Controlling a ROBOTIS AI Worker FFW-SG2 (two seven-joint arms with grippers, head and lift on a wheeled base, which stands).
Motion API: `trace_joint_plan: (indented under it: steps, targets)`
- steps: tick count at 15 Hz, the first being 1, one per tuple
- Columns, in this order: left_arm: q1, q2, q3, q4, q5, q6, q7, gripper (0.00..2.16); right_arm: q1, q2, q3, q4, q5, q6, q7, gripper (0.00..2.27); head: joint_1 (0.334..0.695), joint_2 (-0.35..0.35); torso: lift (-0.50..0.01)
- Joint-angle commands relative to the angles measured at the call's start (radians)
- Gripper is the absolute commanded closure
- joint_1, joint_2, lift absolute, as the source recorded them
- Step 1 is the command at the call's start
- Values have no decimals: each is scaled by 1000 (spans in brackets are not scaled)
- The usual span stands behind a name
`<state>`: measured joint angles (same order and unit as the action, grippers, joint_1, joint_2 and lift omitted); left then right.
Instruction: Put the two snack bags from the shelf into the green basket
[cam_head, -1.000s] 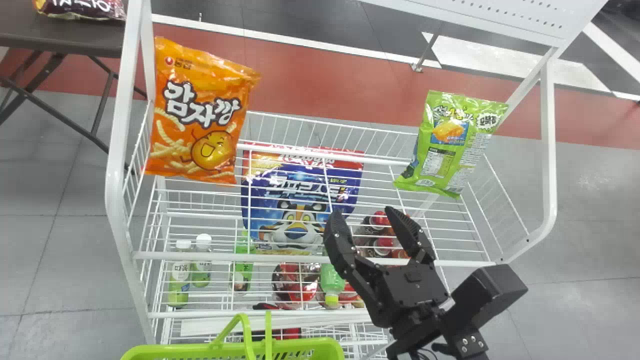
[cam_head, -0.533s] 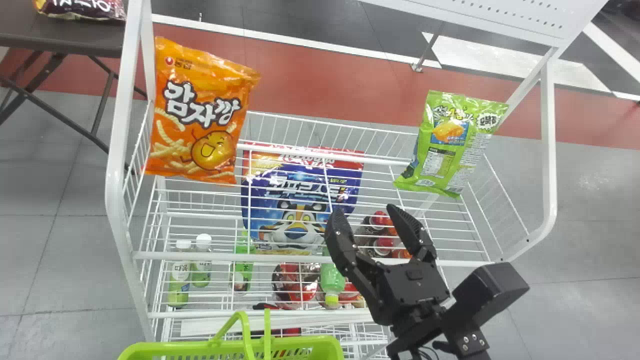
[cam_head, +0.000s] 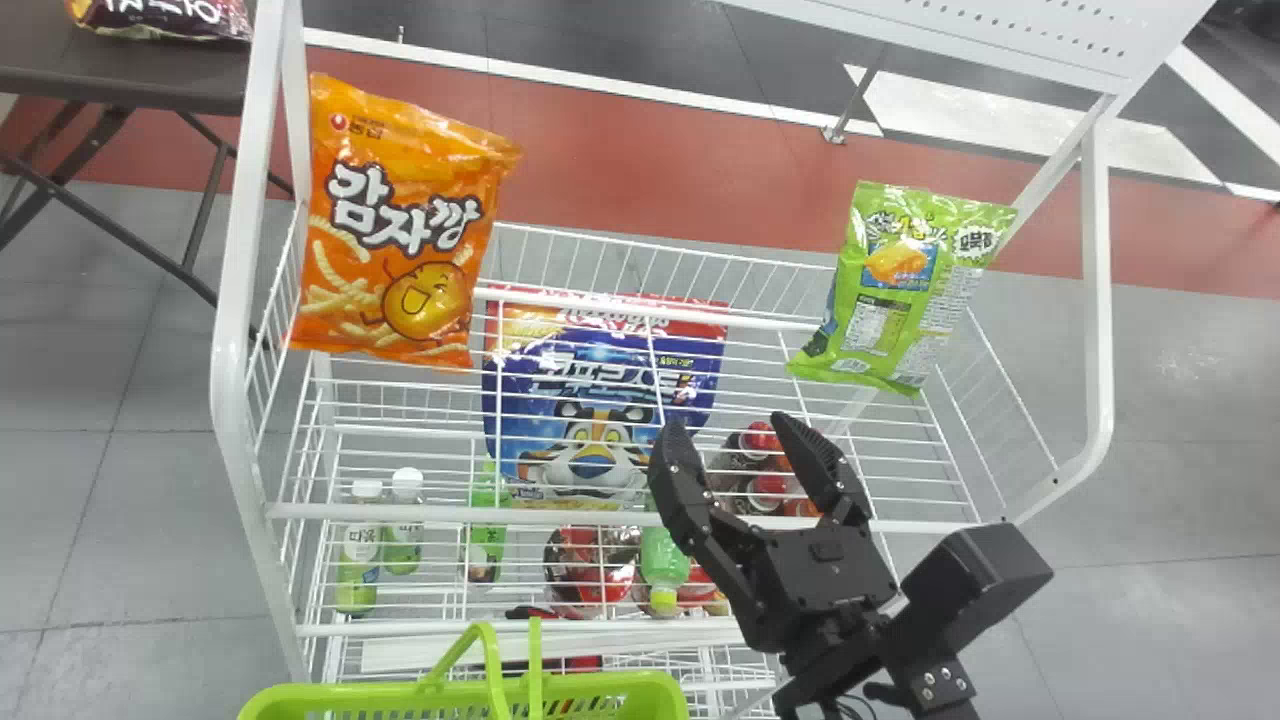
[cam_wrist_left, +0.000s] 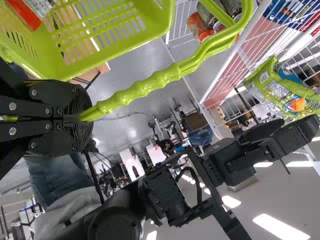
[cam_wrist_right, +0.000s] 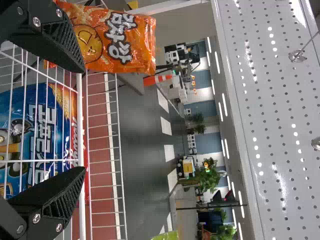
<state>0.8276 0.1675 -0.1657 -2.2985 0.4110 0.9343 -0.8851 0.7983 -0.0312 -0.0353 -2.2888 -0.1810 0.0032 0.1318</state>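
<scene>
Head view down over shelf (cam_head: 350, 512), wrist views close-in, sideways, green basket (cam_head: 610, 686) in head and left.

A blue cereal pouch (cam_head: 590, 400) shows through the wires between the back and front rails of the shelf (cam_head: 400, 513). To its right, near the front rail, sit red-capped bottles (cam_head: 768, 488). Lower down, toward the left front corner, stand two white-capped bottles (cam_head: 358, 555); a slim green bottle (cam_head: 487, 545) is right of them, then red packages (cam_head: 580, 575) and a bottle with a yellow-green cap (cam_head: 662, 560). Past the left edge, a dark red packet (cam_head: 165, 18) lies on a bench (cam_head: 120, 90). A perforated white panel (cam_head: 1000, 35) spans the upper right. The right wrist view has an orange-and-white cone (cam_wrist_right: 157, 79) and leafy plants (cam_wrist_right: 206, 177) in the room beyond.
</scene>
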Motion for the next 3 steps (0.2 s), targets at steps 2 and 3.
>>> trace_joint_plan:
  steps: [2, 3]
  targets:
    - [-1, 0, -2, -4, -1, 1, 0, 1980, -1, -1, -1, -9, 0, 2, 0, 127, 695, -350, -10]
    - [-1, 0, -2, -4, -1, 1, 0, 1980, -1, -1, -1, -9, 0, 2, 0, 127, 695, -350, -10]
